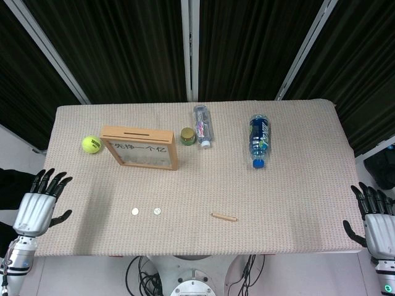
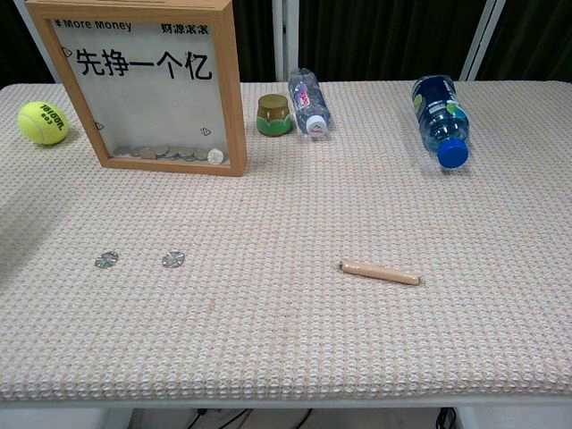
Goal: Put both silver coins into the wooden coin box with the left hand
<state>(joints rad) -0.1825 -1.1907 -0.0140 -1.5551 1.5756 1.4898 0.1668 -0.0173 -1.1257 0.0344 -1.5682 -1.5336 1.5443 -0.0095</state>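
Two silver coins lie flat on the table near its front left: one coin (image 1: 135, 211) (image 2: 107, 259) and, just to its right, the other coin (image 1: 157, 211) (image 2: 173, 259). The wooden coin box (image 1: 141, 147) (image 2: 147, 82) stands upright behind them, glass front facing me, slot on top, several coins at its bottom. My left hand (image 1: 38, 205) hangs off the table's left front corner, fingers spread, holding nothing. My right hand (image 1: 373, 221) is off the right front corner, also spread and empty. Neither hand shows in the chest view.
A tennis ball (image 1: 91, 144) (image 2: 43, 122) sits left of the box. A small green jar (image 1: 188, 136) (image 2: 274, 114), a clear bottle (image 1: 202, 125) (image 2: 309, 101) and a blue bottle (image 1: 259, 139) (image 2: 440, 119) lie further back. A wooden stick (image 1: 223, 216) (image 2: 379, 272) lies right of the coins.
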